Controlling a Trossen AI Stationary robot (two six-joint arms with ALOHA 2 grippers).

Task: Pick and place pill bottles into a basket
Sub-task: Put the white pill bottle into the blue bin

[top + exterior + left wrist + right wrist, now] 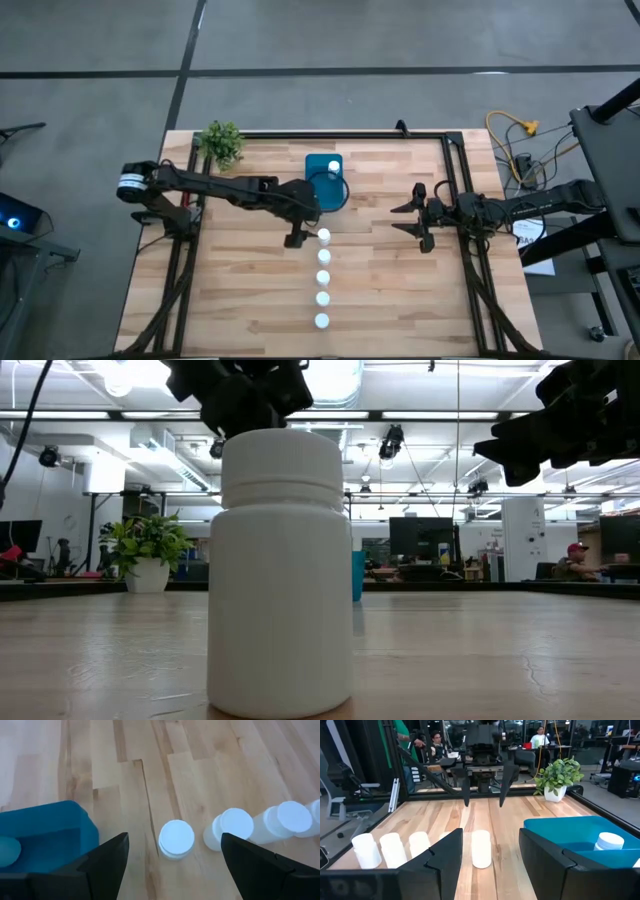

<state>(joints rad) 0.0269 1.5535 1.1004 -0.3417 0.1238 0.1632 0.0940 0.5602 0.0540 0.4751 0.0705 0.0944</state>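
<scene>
A: State the position of the left tool (300,238) relative to the pill bottles.

B: In the high view the left tool sits at frame centre, just left of the top pill bottle (324,236) in a vertical row of five pill bottles (322,279) running down the lower centre. In the left wrist view its two dark fingers (111,857) stand spread wide, the nearest white cap between them and untouched. The tool is open and empty.

A: And the right tool (418,217)?

B: Right of centre in the high view, well apart from the row. Its fingers stand partly apart with nothing between them.

A: Containers?

B: The basket (322,192) lies just above the row, at upper centre. One bottle in the basket (334,165) shows at its top edge; the right wrist view shows a white cap inside the teal walls.

A: Materials and shapes?

B: Bottles: smooth white plastic cylinders, round caps. Basket: teal plastic, rectangular, upright walls. Worktop (240,290): pale wood planks. A green potted plant (221,143) stands at the worktop's upper left
</scene>
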